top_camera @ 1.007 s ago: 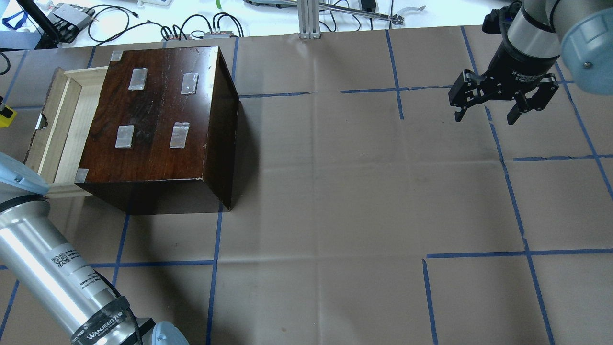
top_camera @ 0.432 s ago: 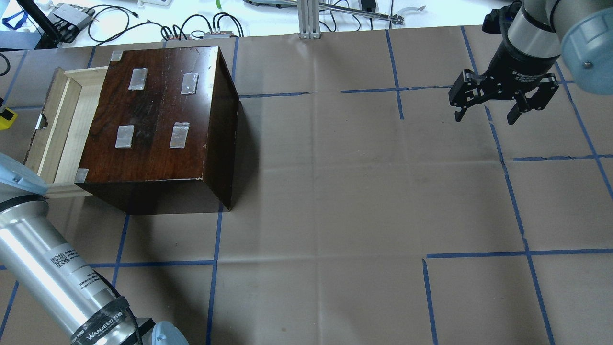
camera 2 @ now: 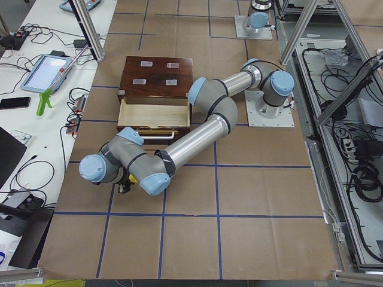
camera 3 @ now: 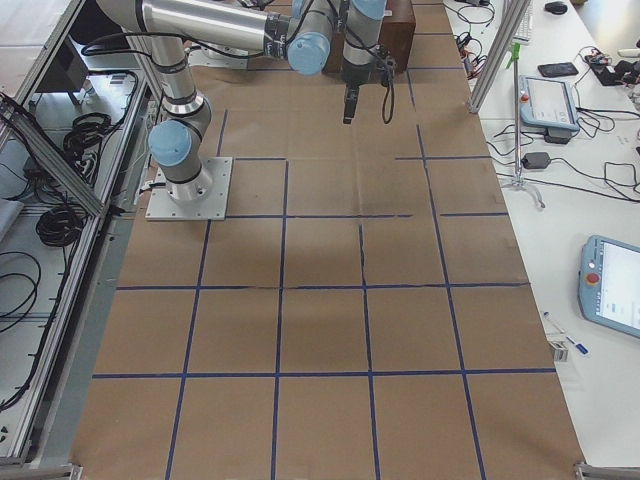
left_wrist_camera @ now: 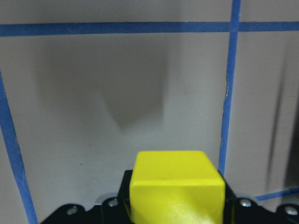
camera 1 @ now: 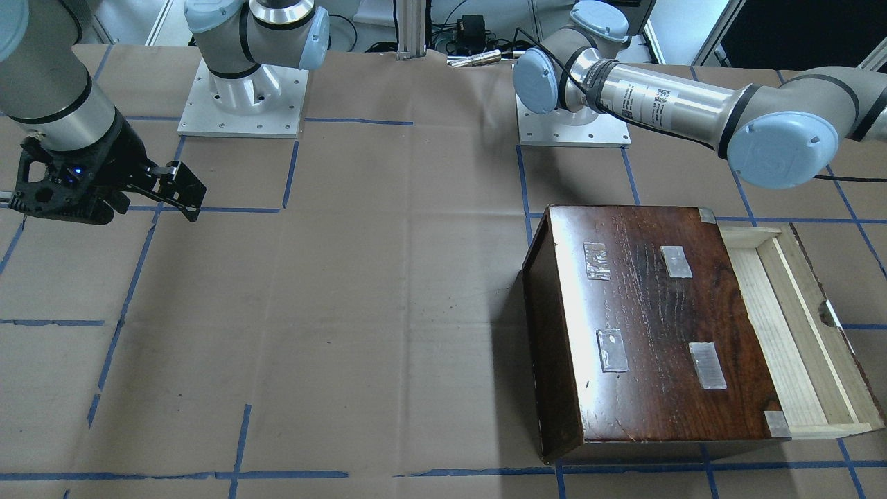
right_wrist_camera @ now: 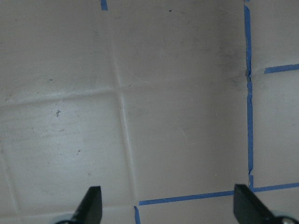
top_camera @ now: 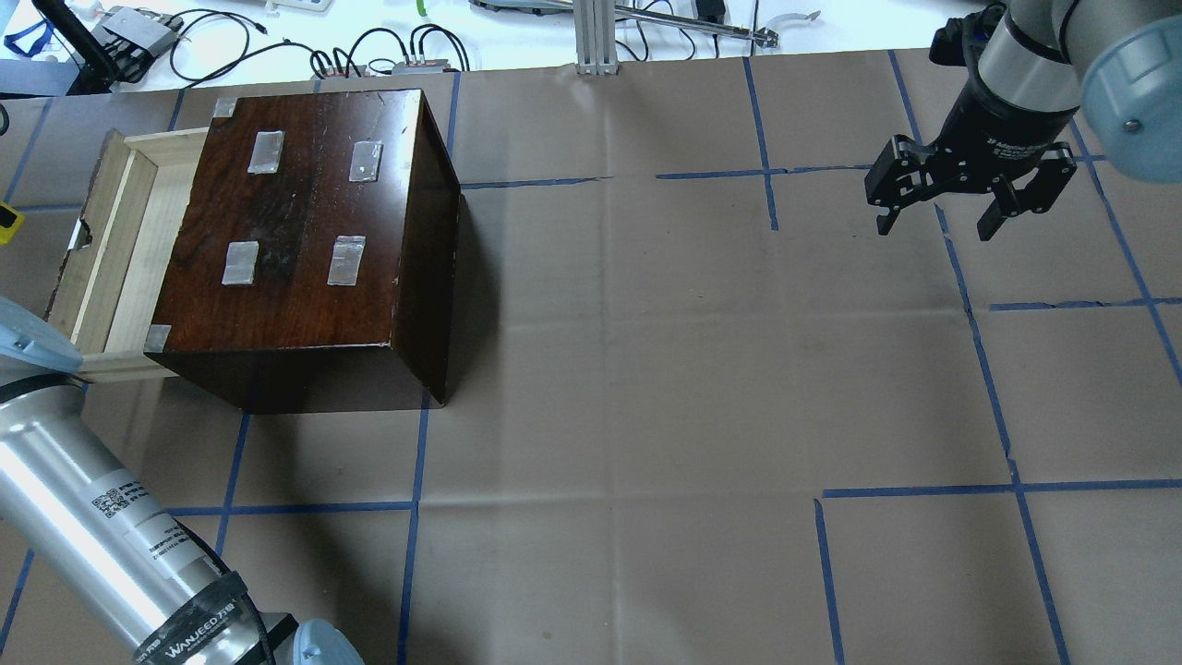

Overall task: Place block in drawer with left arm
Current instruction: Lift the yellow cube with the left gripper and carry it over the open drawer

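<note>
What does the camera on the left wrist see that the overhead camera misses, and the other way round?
Only the left wrist view shows the yellow block up close, gripped in the left gripper above the paper, where it casts a shadow.

Only the overhead view shows the dark cabinet, its drawer pulled open, and the right gripper hanging open.

Both show the brown paper table with blue tape lines. The overhead view catches just a yellow sliver at its left edge, probably the block.

You see a table (top_camera: 646, 369) covered in brown paper (top_camera: 702, 573), with blue tape lines (top_camera: 923, 490) making squares. A dark brown cabinet (top_camera: 305, 231) sits on it (its drawer (top_camera: 138, 240) is pulled out).
</note>
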Controlling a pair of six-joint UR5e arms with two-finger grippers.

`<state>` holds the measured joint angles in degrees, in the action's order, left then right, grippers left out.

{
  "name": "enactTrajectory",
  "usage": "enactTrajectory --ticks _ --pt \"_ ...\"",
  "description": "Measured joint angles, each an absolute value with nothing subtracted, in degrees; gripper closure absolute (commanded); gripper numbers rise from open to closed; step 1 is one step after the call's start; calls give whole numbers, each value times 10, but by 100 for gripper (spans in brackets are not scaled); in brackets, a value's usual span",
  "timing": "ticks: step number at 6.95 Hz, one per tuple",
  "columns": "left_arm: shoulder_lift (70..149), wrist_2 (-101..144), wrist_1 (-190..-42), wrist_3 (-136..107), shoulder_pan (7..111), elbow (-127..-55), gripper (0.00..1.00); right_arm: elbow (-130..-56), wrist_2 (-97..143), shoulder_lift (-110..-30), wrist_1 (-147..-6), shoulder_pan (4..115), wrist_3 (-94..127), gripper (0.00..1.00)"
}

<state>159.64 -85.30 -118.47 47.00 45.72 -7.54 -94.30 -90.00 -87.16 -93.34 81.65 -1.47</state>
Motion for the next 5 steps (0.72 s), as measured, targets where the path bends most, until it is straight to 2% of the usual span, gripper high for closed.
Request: enactTrajectory --ticks 5 --pt "1404 -852 -1175 433 474 -302 85 -943 -900 -871 -933 817 -14 0"
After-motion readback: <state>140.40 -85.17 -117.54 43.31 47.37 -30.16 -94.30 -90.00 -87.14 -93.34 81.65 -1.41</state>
